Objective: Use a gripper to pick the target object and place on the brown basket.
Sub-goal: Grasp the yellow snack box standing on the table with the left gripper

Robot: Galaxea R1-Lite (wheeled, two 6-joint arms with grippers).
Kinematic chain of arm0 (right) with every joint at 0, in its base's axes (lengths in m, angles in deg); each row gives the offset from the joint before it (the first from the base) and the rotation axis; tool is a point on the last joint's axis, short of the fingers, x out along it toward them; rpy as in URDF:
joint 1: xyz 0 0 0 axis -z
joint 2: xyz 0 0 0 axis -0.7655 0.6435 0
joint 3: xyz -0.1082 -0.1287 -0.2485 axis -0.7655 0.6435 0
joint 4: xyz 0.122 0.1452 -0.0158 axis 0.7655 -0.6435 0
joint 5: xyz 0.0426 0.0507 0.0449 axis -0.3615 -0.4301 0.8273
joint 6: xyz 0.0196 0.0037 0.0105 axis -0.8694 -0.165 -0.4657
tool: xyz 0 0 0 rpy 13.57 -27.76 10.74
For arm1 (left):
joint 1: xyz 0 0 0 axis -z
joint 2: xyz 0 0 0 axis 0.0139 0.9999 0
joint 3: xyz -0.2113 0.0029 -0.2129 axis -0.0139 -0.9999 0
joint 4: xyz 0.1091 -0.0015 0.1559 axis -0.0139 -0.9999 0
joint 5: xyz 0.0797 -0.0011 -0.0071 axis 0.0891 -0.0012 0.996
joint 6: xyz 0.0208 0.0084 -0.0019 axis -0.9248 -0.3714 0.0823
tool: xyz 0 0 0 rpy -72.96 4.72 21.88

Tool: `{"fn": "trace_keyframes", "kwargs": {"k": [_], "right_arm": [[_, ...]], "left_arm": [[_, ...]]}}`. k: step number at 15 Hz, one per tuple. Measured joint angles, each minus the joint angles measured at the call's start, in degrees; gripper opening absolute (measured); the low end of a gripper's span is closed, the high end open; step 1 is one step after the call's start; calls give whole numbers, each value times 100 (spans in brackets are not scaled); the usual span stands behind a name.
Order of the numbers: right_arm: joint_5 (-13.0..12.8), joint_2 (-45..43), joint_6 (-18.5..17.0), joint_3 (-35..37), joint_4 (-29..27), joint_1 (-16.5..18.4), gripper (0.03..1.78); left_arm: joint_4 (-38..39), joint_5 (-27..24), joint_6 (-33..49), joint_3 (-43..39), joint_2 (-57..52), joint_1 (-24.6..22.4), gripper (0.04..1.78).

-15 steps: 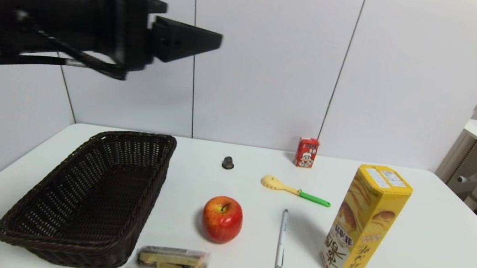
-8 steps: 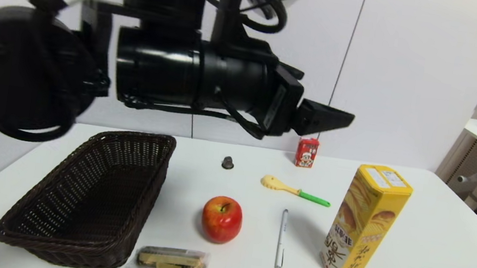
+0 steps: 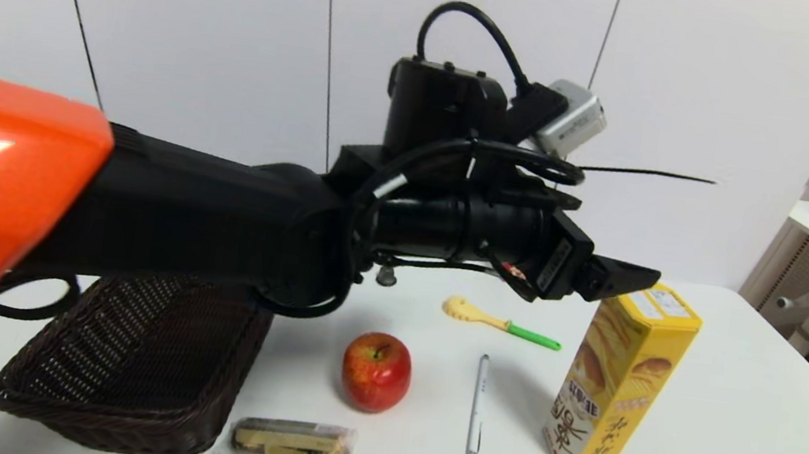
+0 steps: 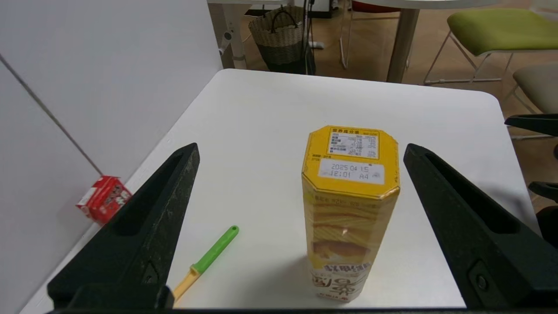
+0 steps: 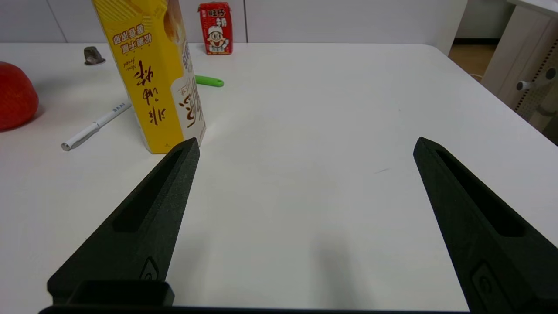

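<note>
Fingers of the left black robot gripper (image 4: pixel 301 150) are spread wide so the tall yellow hexagonal snack box (image 3: pixel 621 377), right of centre in the head view, can be fitted between them.

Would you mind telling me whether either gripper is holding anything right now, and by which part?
Nothing is held. The left gripper is open near the top of the yellow snack box, not touching it; the right gripper is open over the table.

Left pincer (image 3: pixel 625 275) beside upright snack box (image 3: pixel 619 380) top
</note>
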Motion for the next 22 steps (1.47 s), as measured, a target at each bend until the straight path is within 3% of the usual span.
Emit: {"fn": "trace_keyframes", "kwargs": {"k": [8, 16, 22], "right_arm": [[0, 2, 0, 0, 0, 0, 170], [0, 2, -2, 0, 0, 0, 170], [0, 2, 0, 0, -2, 0, 170]], "left_arm": [[13, -4, 247, 936, 844, 485, 169], [27, 24, 422, 1477, 1452, 490, 169], [24, 33, 419, 1446, 1646, 483, 169]]}}
